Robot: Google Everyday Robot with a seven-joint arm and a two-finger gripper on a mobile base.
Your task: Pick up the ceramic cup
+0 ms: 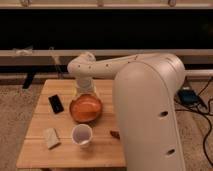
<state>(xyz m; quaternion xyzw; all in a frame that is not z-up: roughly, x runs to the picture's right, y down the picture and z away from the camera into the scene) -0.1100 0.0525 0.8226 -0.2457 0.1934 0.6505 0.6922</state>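
Camera view: the ceramic cup (81, 134) stands upright near the front of the wooden table (37, 152), just in front of the orange bowl (86, 108). Its mouth faces up and its long axis is vertical. The gripper (85, 93) hangs at the bowl's far rim; it is open. I think it should pass above the bowl, then descend straight onto the cup's rim.

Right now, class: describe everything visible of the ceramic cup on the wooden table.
The ceramic cup is small, white and round, with a plain wide rim and a pale inside. It stands upright, mouth up, on the wooden table, just in front of the orange bowl. Nothing grips it: the gripper hangs over the bowl's far side, away from the cup.
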